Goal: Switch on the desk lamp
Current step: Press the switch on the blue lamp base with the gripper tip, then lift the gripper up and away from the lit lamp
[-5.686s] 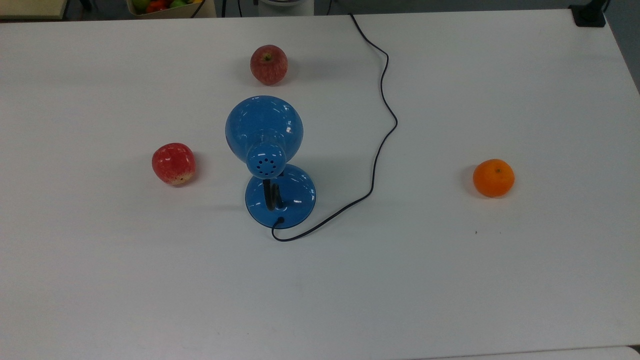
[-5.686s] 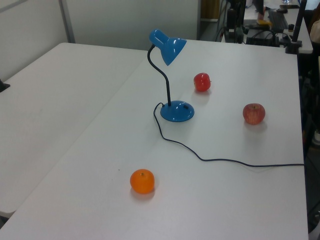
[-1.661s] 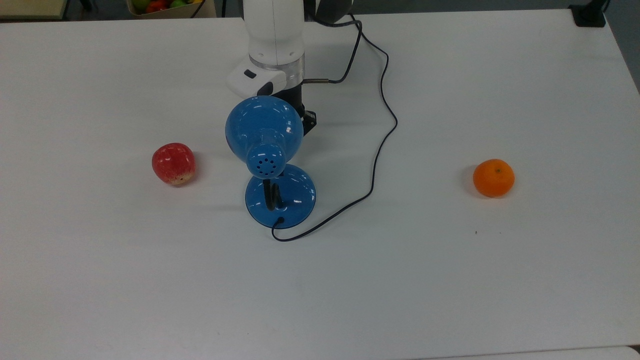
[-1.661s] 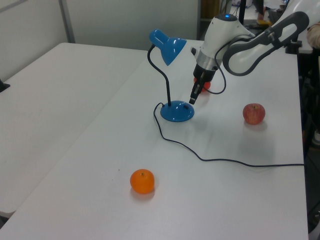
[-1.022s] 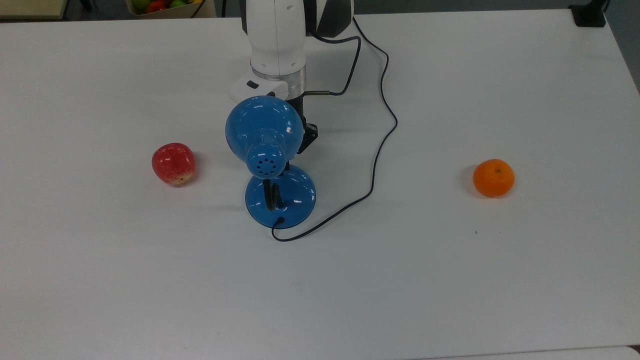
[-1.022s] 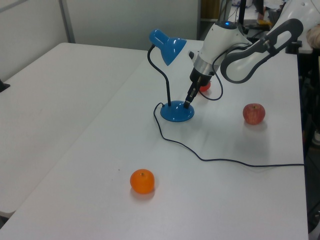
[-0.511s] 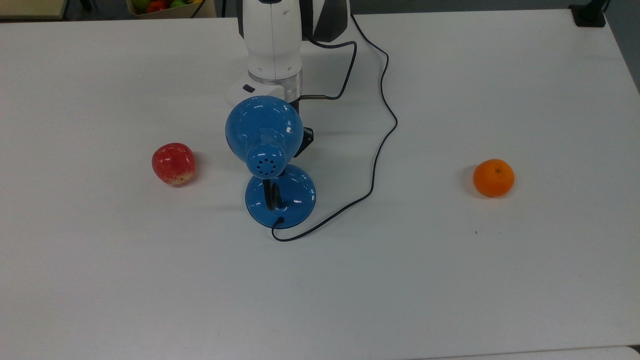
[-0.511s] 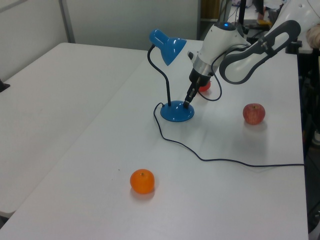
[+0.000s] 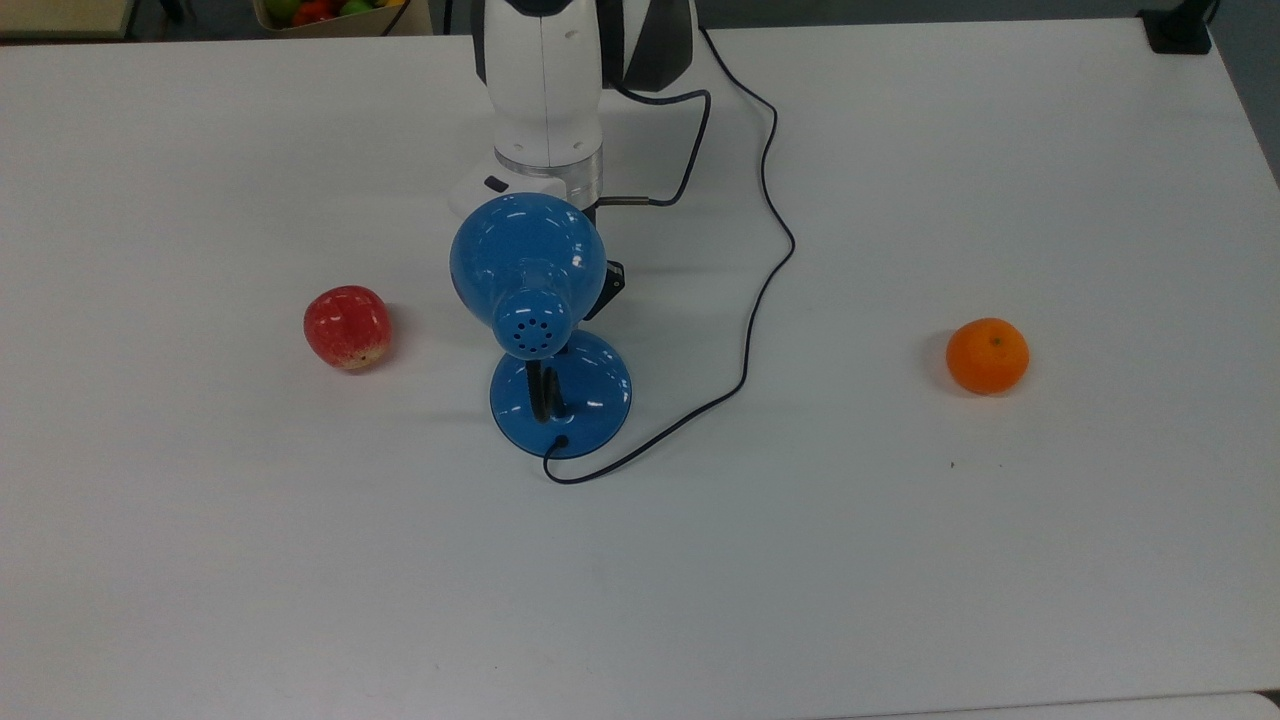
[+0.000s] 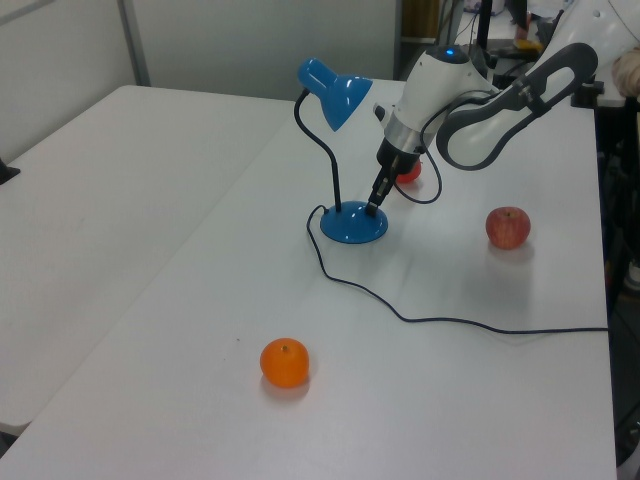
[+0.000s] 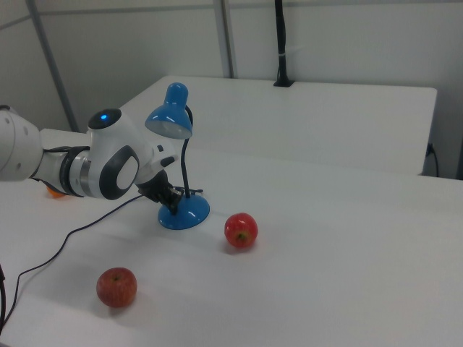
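The desk lamp stands mid-table, its blue dome shade (image 9: pixel 528 262) bent over the round blue base (image 9: pixel 562 398); a thin black cord (image 9: pixel 765 270) runs off toward the far edge. In the left view my gripper (image 10: pixel 373 207) points down at a slant, shut, with its tip touching the top of the lamp base (image 10: pixel 353 225) on the side away from the neck. The right view shows the gripper (image 11: pixel 172 204) pressed against the base (image 11: pixel 185 212) below the shade (image 11: pixel 171 116). In the top view the shade hides most of the gripper under my white wrist (image 9: pixel 545 150).
A red apple (image 9: pixel 347 326) lies at the top view's left of the lamp, another apple (image 10: pixel 508 227) lies behind my arm, and an orange (image 9: pixel 987 355) sits far to the top view's right. The white table (image 9: pixel 900 560) is bare in front.
My arm came in from the far edge and lowered the gripper onto the lamp base. In the last half second it barely shifted. Lamp and fruit stayed put.
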